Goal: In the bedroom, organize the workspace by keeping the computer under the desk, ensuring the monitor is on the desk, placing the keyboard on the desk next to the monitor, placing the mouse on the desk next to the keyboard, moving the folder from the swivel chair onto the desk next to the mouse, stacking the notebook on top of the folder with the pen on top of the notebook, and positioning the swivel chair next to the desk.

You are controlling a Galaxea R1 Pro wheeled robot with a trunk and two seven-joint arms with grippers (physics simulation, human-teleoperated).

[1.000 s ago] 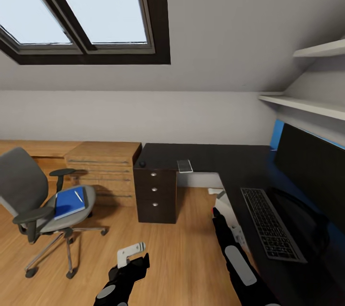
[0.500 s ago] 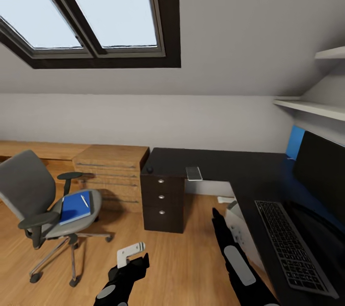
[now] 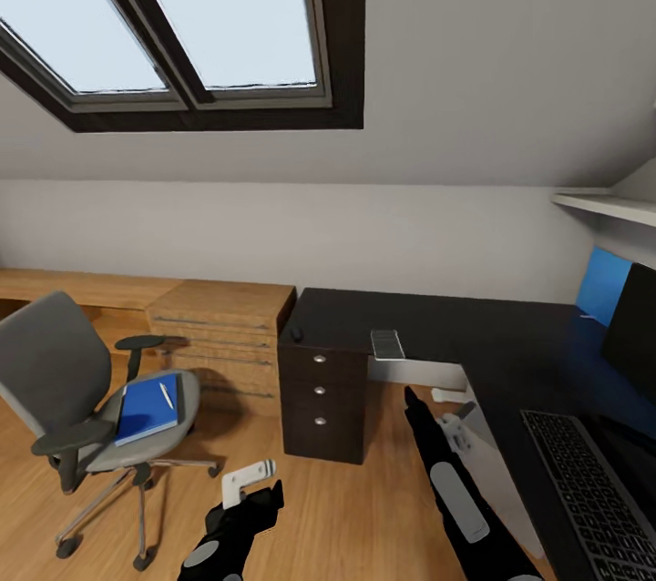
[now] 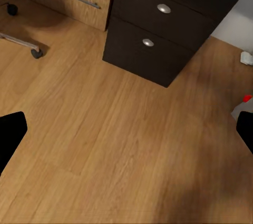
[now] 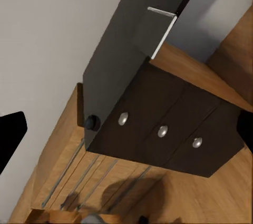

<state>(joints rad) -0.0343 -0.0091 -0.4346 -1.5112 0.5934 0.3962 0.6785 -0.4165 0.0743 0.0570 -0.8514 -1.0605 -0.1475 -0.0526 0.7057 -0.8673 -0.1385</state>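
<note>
While lying flat on the grey swivel chair (image 3: 87, 399), the bright blue folder (image 3: 148, 406) is carrying a thin whitish pen (image 3: 167, 395). Beyond it, the black worktop (image 3: 437, 331) is holding the keyboard (image 3: 597, 499). Both arms are hanging low with fingers (image 4: 10, 134) apart.

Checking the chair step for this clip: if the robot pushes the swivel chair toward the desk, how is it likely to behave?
The swivel chair stands on castors on smooth wooden floor, so it would probably roll easily and may drift or spin rather than track straight. Its tall back suggests a high push could tilt it. The folder and pen lie loose on the seat and might slide.
</note>
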